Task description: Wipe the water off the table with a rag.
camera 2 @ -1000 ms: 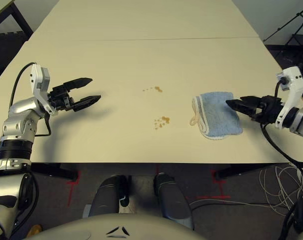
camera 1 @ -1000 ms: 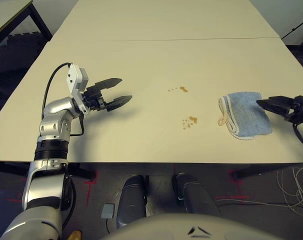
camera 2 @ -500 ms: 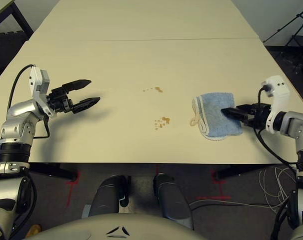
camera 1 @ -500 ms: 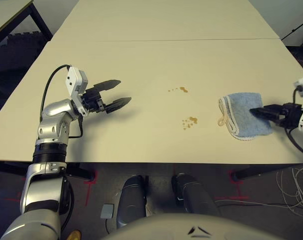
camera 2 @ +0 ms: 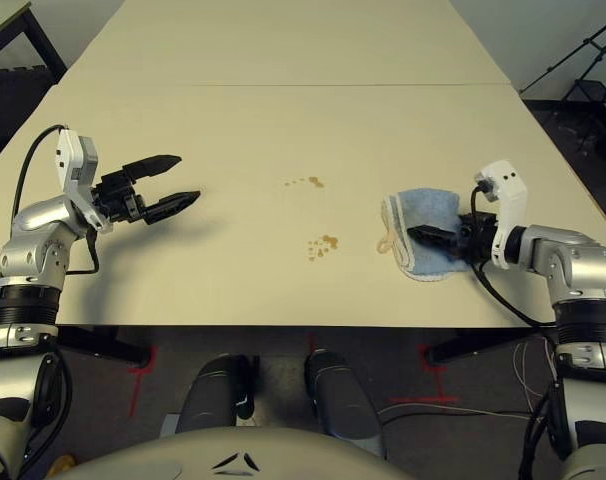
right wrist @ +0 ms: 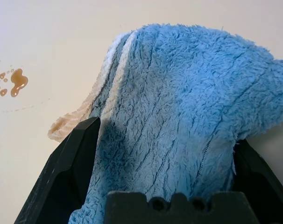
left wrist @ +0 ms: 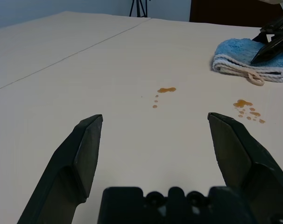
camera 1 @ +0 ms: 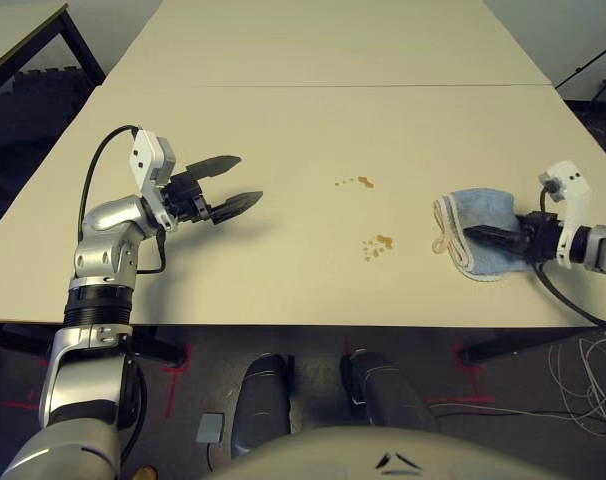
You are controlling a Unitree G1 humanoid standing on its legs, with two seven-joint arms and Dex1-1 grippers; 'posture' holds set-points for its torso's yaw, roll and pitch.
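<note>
Over the rag point(camera 2: 426, 238), right of the water point(camera 2: 323, 244) on the desk point(camera 2: 283, 130), my right gripper point(camera 2: 435, 237) straddles the cloth, jaws apart; next I must pinch it. Left gripper point(camera 1: 231, 183) idles open.

You have a pale beige desk point(camera 1: 283, 120) with a thin seam running across its far part. On it lie two small clusters of amber water point(camera 1: 378, 243) drops near the middle and, to their right, a folded light-blue rag point(camera 1: 480, 225).
</note>
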